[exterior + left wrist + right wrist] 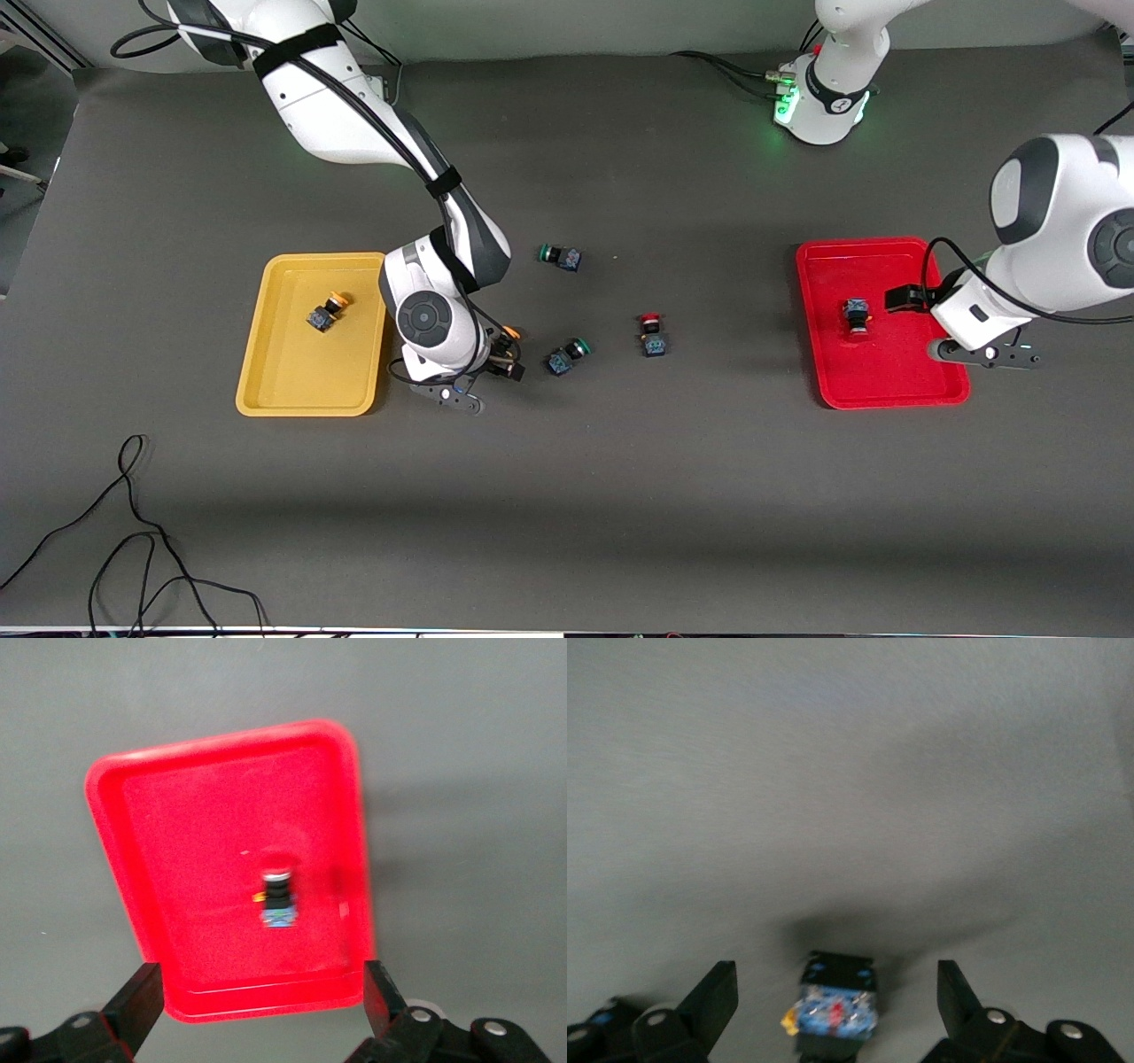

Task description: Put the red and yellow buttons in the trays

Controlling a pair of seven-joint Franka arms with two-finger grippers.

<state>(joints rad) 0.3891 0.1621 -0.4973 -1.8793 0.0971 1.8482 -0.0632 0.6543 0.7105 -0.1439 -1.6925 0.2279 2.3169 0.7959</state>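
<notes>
- Yellow button (835, 1008) lies on the table beside the yellow tray (266, 372), between our right gripper's (835, 1005) wide-open, untouching fingers.
- One yellow-capped button (325, 312) sits in that tray; one red-capped button (856, 315) sits in the red tray (886, 390).
- Second red button (653, 335) lies mid-table.
- Our left gripper (261, 1001) hovers spread and empty over the red tray.

Dark grey table (620, 496), yellow tray (275, 390), red tray (886, 390), loose buttons between (red-capped (653, 335), two green-capped (562, 257) (567, 355))
</notes>
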